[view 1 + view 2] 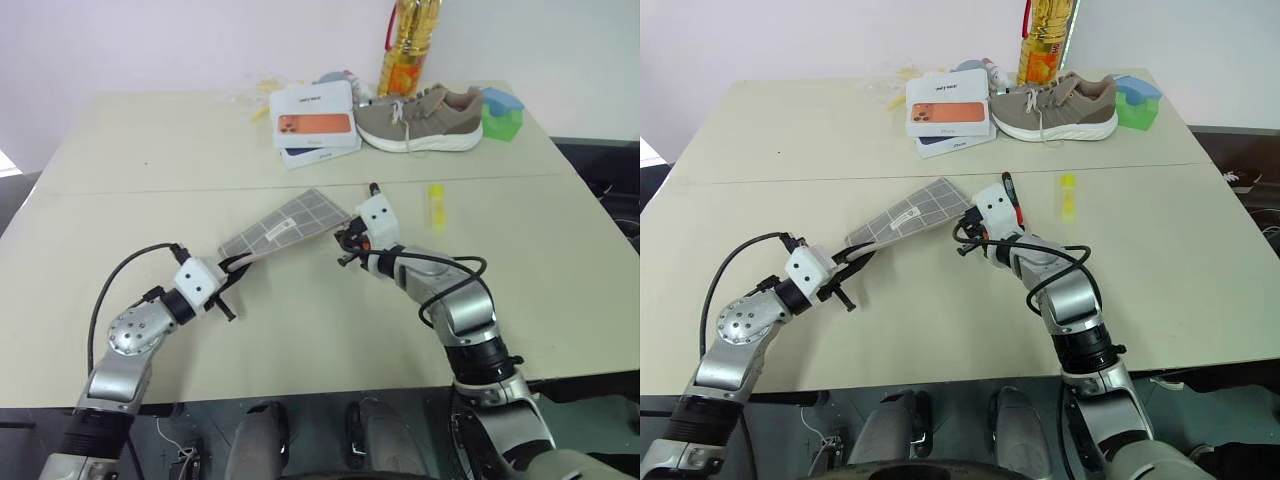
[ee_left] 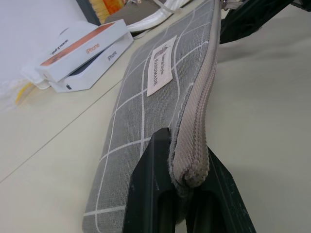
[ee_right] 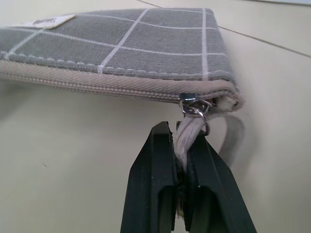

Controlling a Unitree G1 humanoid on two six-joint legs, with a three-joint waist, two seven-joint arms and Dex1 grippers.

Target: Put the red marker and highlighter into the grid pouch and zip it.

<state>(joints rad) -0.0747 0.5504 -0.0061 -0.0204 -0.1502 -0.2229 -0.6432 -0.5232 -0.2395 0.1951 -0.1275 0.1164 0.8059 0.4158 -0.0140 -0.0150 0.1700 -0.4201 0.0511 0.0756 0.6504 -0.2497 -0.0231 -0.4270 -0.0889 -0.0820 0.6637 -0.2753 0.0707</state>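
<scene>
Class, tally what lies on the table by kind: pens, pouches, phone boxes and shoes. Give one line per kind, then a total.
Pens: 2, the red marker and the highlighter
Pouches: 1, the grid pouch
Boxes: 2, the phone boxes
Footwear: 1, the shoe
Total: 6

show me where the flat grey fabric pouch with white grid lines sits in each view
Left eye view: flat grey fabric pouch with white grid lines, centre, between both grippers.
Right eye view: centre-left.
Left wrist view: lifted edge-on, its end pinched by the left gripper.
Right wrist view: across the top; right gripper clamps the zipper tab.
Shared landmark: the pouch's white label.
</scene>
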